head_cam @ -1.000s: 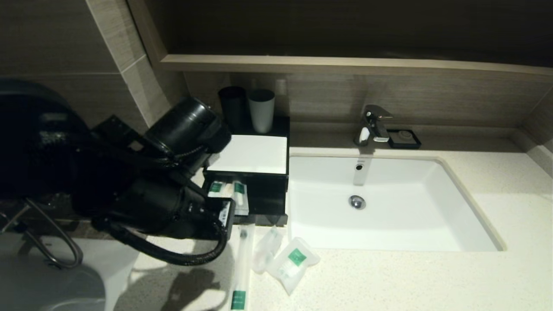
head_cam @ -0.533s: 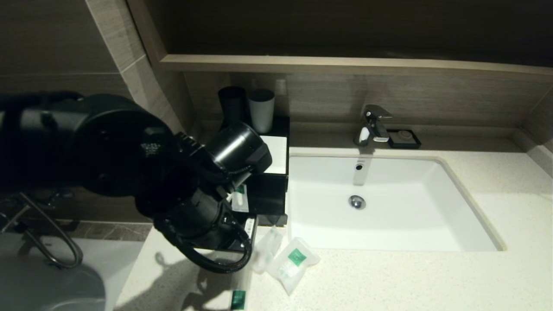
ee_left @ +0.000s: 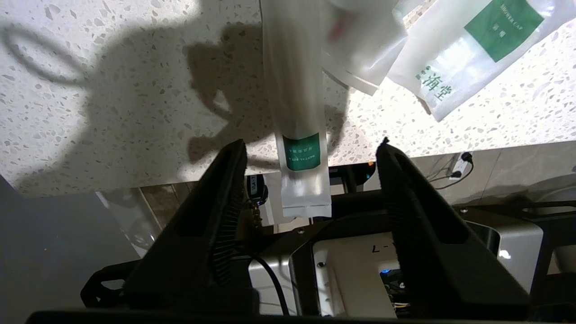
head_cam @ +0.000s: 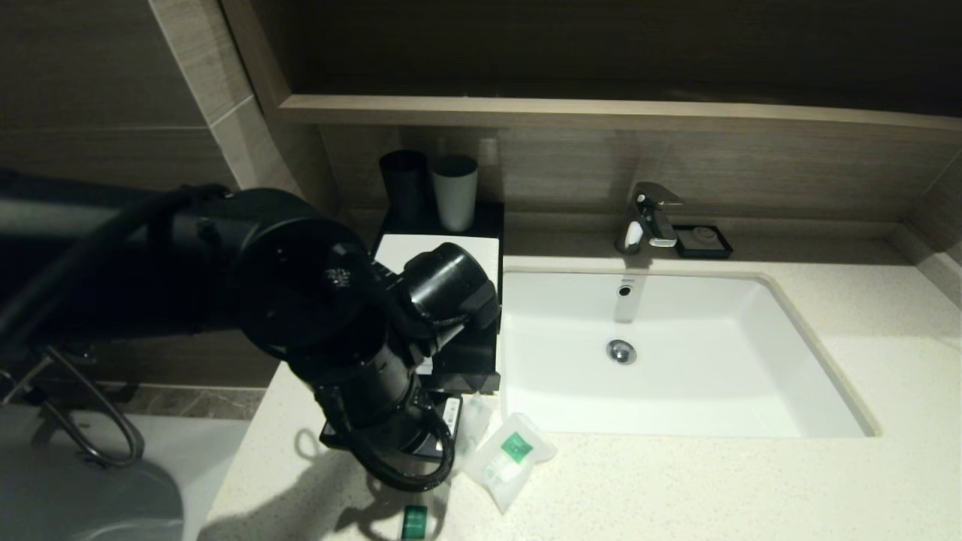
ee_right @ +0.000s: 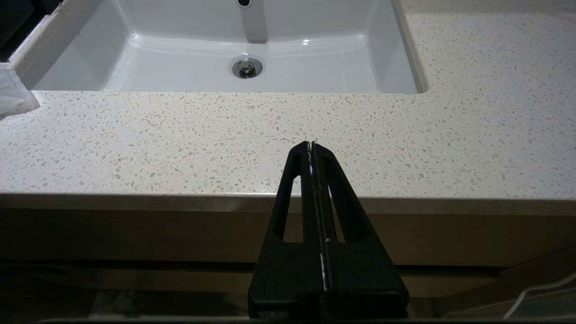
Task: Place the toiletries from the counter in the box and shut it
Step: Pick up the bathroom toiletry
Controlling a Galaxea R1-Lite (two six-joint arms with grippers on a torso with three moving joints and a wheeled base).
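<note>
The left claw point(ee_left: 310, 148) is hanging wide open, holding nothing, over the front left corner of the tabletop point(head_cam: 676, 488), with the label end of the toothbrush pack point(ee_left: 297, 112) sitting in the gap between its two fingers point(ee_left: 225, 198) and not yet touching either one. That pack is lying with its long axis running from front to back, its green-labelled end poking out past the front edge; a closing squeeze would be crossing the narrow width, which looks like the right orientation for the pick. The plain sachet point(ee_left: 360, 49) is lying just beside the pack, partly overlapping it, and the squarish green-labelled sachet point(head_cam: 511, 458) is resting just beyond that, toward the sink point(head_cam: 676, 353). All three are sitting nearer the left arm; the right claw point(ee_right: 311, 146) is waiting pressed closed and empty off the front edge, before the sink. The box point(head_cam: 466, 353) is standing at the back left, beside the sink, largely hidden behind the left arm, so whether its drawer is standing open and what it is holding cannot be told. Two cups point(head_cam: 428, 188) are standing behind it.
</note>
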